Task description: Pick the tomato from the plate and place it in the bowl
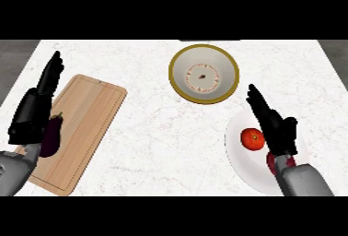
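White marbled counter (156,124): round red tomato (252,138) — no long axis — lies on the white plate (239,161), apart from the gold-rimmed white bowl (204,73). Right hand (275,124) beside it, fingers straight; left hand (37,108) straight-fingered over a purple eggplant (51,136) on the wooden cutting board (85,124).

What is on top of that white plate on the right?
A red tomato sits on the white plate. The right hand hangs beside it, fingers straight, and the forearm covers part of the plate, where a dark red fruit is partly hidden.

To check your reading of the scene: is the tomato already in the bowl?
No, the tomato lies on the white plate, while the bowl stands apart.
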`<action>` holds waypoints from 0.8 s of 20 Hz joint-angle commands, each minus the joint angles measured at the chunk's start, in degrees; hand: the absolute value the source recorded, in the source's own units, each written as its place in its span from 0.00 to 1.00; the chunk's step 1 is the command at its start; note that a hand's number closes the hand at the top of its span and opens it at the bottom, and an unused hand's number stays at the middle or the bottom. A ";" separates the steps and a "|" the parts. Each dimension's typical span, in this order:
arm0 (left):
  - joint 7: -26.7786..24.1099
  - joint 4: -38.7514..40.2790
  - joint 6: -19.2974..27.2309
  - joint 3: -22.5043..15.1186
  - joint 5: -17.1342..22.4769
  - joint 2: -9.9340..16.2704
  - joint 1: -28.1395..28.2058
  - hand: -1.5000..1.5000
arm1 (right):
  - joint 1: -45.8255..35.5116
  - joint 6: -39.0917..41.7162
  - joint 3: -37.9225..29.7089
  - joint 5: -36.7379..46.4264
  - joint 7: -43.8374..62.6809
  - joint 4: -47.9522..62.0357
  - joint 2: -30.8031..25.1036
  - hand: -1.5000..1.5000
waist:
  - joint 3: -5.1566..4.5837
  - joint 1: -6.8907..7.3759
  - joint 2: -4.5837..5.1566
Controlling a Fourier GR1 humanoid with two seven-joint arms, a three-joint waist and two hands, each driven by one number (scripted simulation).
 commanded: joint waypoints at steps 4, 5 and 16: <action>-0.97 0.43 -1.43 5.99 7.12 -2.90 0.34 0.50 | -4.45 9.84 7.15 -4.69 -7.08 -7.50 6.54 0.00 | -0.90 1.89 -0.43; -1.02 -0.25 -1.35 7.60 8.98 -3.24 0.63 0.50 | -6.30 11.93 8.97 -5.92 -7.40 -9.23 8.07 0.00 | -0.93 3.13 -0.63; -2.11 6.84 -6.82 14.09 15.96 -5.75 0.53 0.50 | 13.79 -16.71 20.43 31.99 -19.38 -21.82 3.33 0.00 | -0.97 -1.08 -0.54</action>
